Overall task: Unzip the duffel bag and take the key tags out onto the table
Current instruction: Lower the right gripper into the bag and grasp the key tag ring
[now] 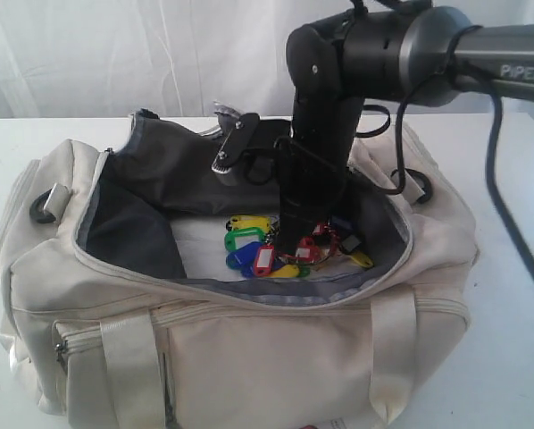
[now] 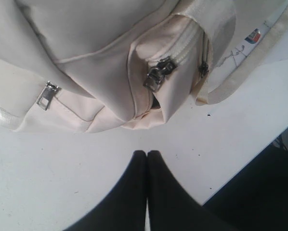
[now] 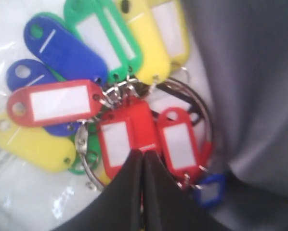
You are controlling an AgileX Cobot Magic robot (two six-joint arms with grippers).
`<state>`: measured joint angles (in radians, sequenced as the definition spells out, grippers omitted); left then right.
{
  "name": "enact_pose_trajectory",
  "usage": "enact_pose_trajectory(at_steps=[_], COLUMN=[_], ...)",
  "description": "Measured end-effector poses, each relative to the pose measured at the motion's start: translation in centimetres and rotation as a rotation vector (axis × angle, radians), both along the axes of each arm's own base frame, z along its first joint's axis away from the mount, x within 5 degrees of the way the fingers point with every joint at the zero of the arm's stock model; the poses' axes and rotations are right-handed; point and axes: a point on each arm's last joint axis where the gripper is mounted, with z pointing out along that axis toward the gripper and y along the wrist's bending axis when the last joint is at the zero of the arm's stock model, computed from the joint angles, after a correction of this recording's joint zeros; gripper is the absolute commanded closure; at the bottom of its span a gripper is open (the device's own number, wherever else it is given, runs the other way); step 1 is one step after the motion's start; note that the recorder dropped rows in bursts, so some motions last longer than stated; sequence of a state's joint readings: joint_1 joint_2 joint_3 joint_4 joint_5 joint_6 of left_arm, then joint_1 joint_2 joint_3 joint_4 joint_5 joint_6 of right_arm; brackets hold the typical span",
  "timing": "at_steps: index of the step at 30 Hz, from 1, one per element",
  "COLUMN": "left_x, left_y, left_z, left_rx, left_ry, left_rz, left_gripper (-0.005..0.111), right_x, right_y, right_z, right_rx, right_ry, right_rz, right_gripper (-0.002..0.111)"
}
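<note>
Duffel bag (image 1: 249, 357) lay on the table (image 1: 508, 375) with its main zip open. The grey-edged mouth gaped wide across the top.

Key tags (image 1: 267, 255) lay in a bunch on the bag's pale floor, inside, toward the right half of the mouth.

Right gripper (image 1: 289, 248) reached down through the mouth to the tags. Its arm came down a little right of the middle of the opening; open room remained left of the tags, over the bare floor.

Right wrist view: the right gripper (image 3: 143, 156) had its jaws clenched together with no gap, tips at the lower edge of a red tag (image 3: 120, 142). Could not tell whether a tag or ring was pinched between them. The dark lining (image 3: 250, 86) rose close beside the bunch on one side.

Left gripper (image 2: 147, 155) was clenched on nothing, over bare table (image 2: 62, 183) just off the bag's end pocket (image 2: 158, 96) and apart from the fabric. A zip pull (image 2: 158, 72) hung at the pocket's corner. The table edge ran near this gripper, with darkness beyond.
</note>
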<state>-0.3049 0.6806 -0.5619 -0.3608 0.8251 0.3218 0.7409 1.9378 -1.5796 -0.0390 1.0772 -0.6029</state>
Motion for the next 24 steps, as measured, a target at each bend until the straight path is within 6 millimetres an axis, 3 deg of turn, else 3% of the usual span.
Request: enact_pose_trajectory(at_steps=[6, 9, 11, 18, 20, 24], left_x=[0.0, 0.0, 0.0, 0.0, 0.0, 0.0], left_y=[0.0, 0.0, 0.0, 0.0, 0.0, -0.1], left_z=[0.0, 0.0, 0.0, 0.0, 0.0, 0.0], left_rx=[0.000, 0.000, 0.000, 0.000, -0.004, -0.008], left_ry=[0.000, 0.000, 0.000, 0.000, 0.001, 0.003], left_rz=[0.000, 0.000, 0.000, 0.000, 0.000, 0.000], left_gripper=[0.107, 0.107, 0.107, 0.107, 0.107, 0.107], right_x=[-1.0, -1.3, -1.4, -2.1, -2.2, -1.9], right_y=[-0.7, -0.8, -0.9, -0.3, -0.1, 0.3], right_z=[3.8, 4.4, 4.4, 2.5, 1.6, -0.4], right_rx=[0.079, 0.114, 0.118, 0.134, 0.126, 0.089], right_ry=[-0.063, -0.048, -0.032, 0.115, 0.145, 0.190], right_rz=[-0.007, -0.057, -0.106, -0.144, -0.105, -0.070], right_gripper=[0.108, 0.108, 0.102, 0.048, 0.042, 0.042])
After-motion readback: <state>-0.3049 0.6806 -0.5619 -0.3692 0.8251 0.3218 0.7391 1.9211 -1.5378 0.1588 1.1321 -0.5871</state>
